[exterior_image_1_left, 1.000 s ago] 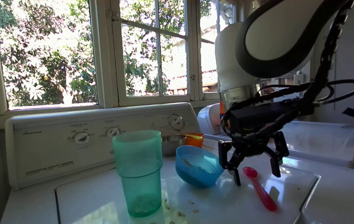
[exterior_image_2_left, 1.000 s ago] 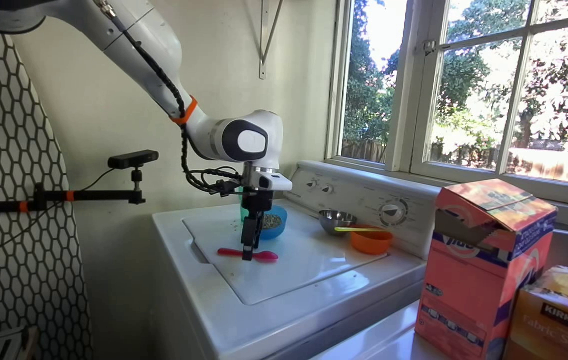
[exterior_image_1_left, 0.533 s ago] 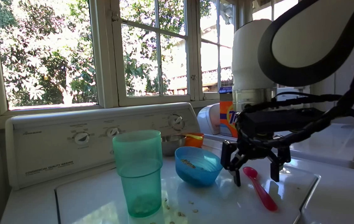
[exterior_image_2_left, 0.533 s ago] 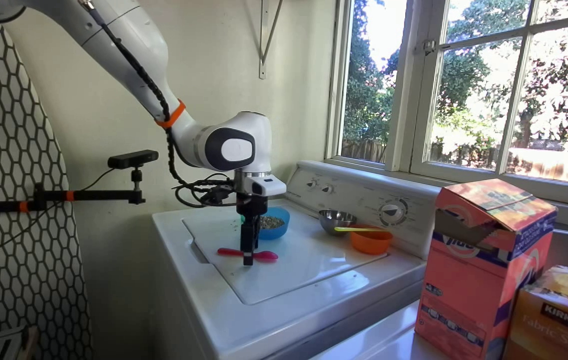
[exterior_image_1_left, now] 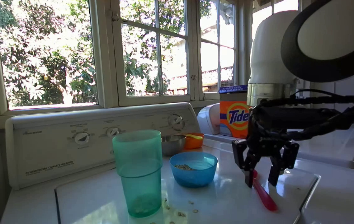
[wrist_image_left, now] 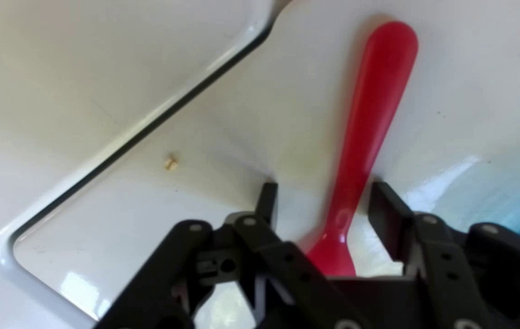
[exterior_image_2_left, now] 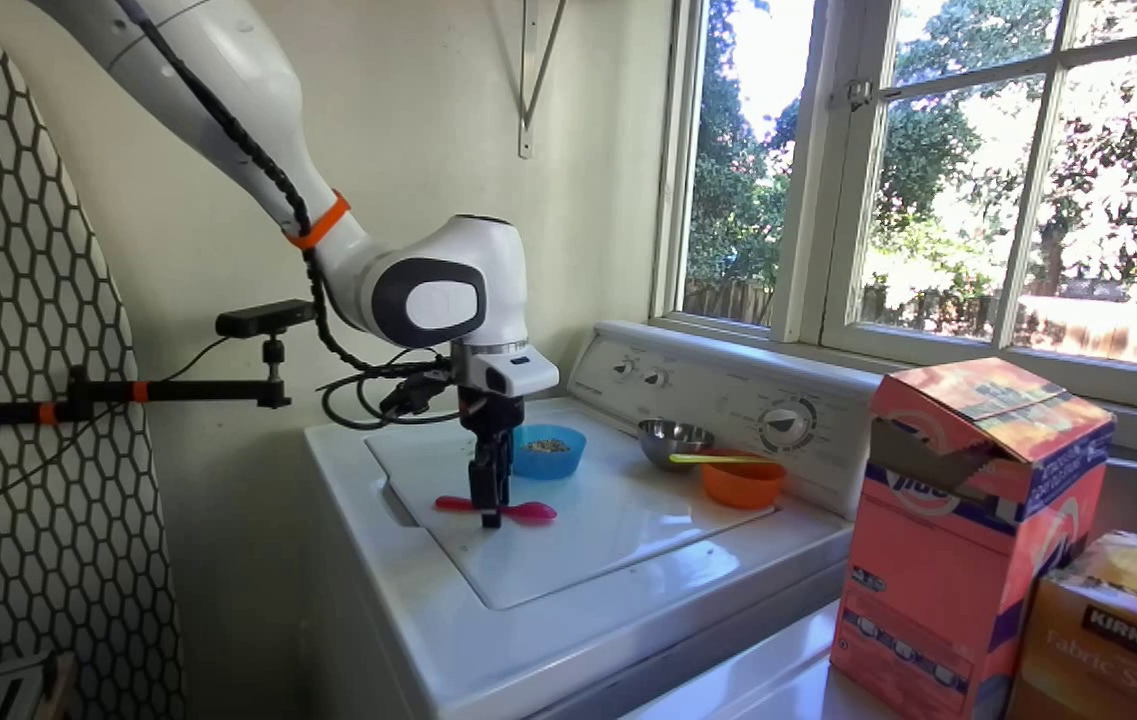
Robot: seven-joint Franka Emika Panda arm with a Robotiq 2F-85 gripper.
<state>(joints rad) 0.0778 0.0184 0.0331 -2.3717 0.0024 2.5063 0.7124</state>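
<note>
Downward the pincer (wrist_image_left: 324, 189) is pointing, fingers (exterior_image_1_left: 275, 175) standing spread, straddling a red plastic spoon (wrist_image_left: 361, 146) — a blue bowl (exterior_image_1_left: 193, 174) sitting nearby.

The arm (exterior_image_2_left: 358, 262) is being held bent, sloping down to the wrist (exterior_image_2_left: 498, 275), beneath which the gripper (exterior_image_1_left: 261, 184) is being held pointing downward; its two fingers (wrist_image_left: 267, 203) are being held parted, their tips nearly level.
</note>
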